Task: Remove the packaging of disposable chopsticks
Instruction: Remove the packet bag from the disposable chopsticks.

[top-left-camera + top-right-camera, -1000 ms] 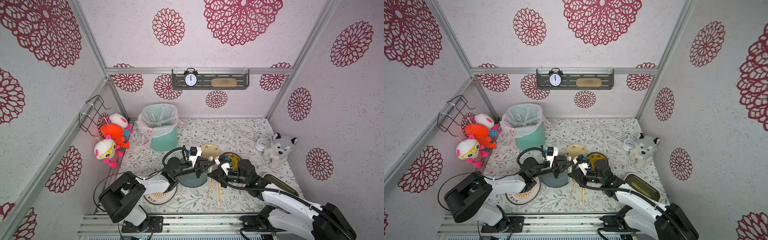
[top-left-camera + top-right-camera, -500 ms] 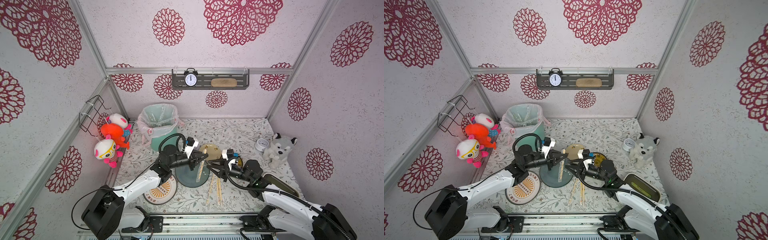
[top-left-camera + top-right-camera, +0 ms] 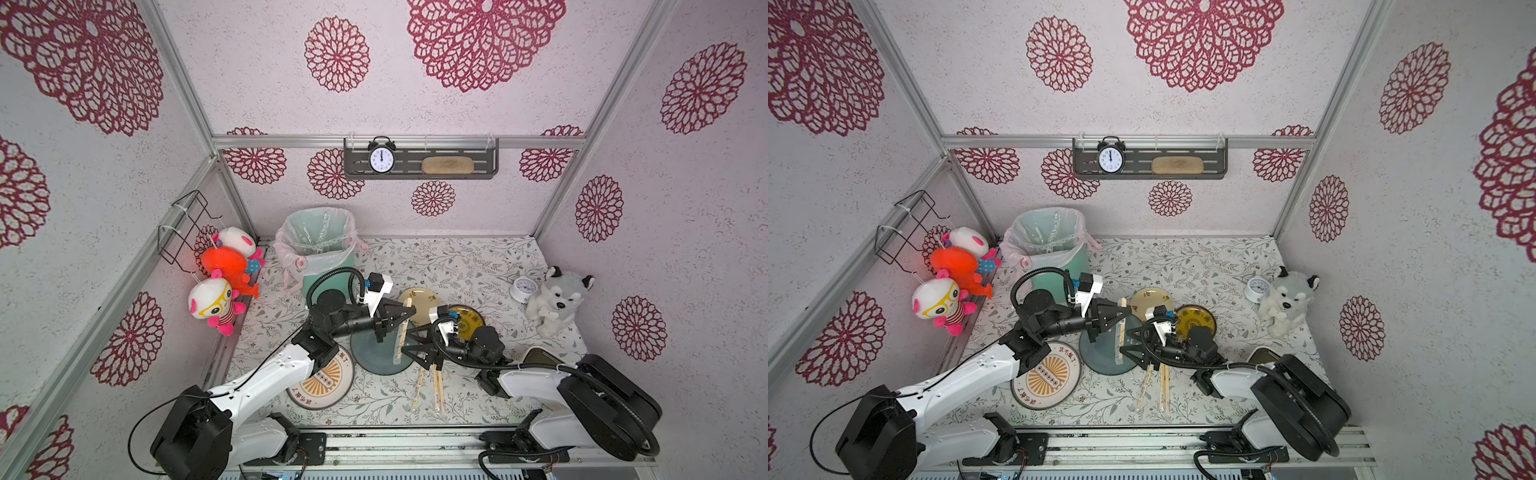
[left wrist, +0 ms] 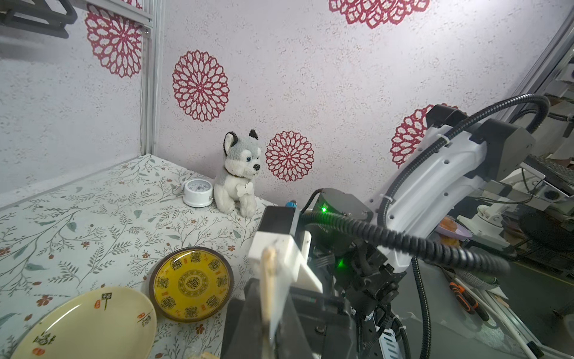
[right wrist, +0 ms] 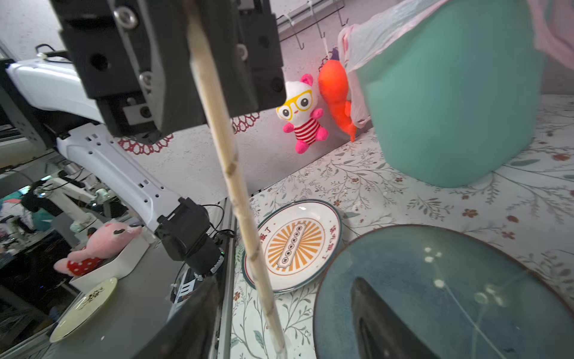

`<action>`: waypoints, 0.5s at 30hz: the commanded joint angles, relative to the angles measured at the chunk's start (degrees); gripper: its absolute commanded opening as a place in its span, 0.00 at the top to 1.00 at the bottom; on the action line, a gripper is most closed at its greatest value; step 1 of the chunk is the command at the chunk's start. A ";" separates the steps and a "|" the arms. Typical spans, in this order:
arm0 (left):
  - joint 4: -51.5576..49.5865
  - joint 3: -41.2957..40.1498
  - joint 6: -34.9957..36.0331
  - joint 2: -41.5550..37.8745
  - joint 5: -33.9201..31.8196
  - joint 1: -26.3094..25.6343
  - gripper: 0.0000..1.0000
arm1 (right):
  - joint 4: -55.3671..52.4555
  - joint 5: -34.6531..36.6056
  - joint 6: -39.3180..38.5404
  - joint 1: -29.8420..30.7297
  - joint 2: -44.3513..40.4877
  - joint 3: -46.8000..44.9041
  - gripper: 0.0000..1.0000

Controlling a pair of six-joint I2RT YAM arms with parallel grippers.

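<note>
My left gripper (image 3: 404,319) (image 3: 1124,314) is shut on the upper end of a pair of disposable chopsticks (image 3: 401,332) (image 5: 233,174). They hang nearly upright over a blue-grey plate (image 3: 372,359). Their clear packaging (image 4: 280,295) still wraps them and sticks out past the lower tip (image 5: 279,346). In the left wrist view the jaws (image 4: 267,310) pinch stick and film together. My right gripper (image 3: 409,344) (image 3: 1128,343) (image 5: 279,329) stands open, a finger on either side of the lower end and not touching it. Two more wrapped pairs (image 3: 419,386) (image 3: 438,388) lie on the table.
A green bin (image 3: 320,245) with a pinkish liner, holding clear sleeves, stands at the back left. A white-and-orange plate (image 3: 324,382), a cream plate (image 3: 422,298) and a yellow plate (image 3: 469,322) surround the grippers. A husky plush (image 3: 557,299) and a small clock (image 3: 523,289) sit right.
My right gripper has opened and let go of the chopsticks' lower end. The left arm has reached farther back and raised the wrapped pair upright over the blue-grey plate.
</note>
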 commanded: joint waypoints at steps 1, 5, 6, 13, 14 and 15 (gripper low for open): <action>3.16 0.19 -0.75 -0.11 1.24 -0.16 1.00 | 9.77 -3.98 2.40 0.58 2.99 3.45 0.44; 2.43 -0.02 0.32 -1.59 0.09 -0.07 1.00 | 8.49 -3.05 0.42 0.91 4.96 4.07 0.62; 2.10 0.17 0.29 -1.53 0.09 -0.07 1.00 | 8.40 -3.04 0.16 0.95 5.14 4.06 0.65; 2.78 0.10 0.74 -1.24 -1.36 0.02 1.00 | 6.36 -0.70 -1.94 1.39 3.90 1.81 0.54; 2.82 0.25 0.61 -1.16 -1.17 0.02 1.00 | 7.03 -0.60 -1.85 1.46 4.00 1.51 0.54; 2.84 0.40 0.13 -1.02 -0.71 0.02 1.00 | 7.68 -0.41 -1.84 1.42 4.09 1.28 0.56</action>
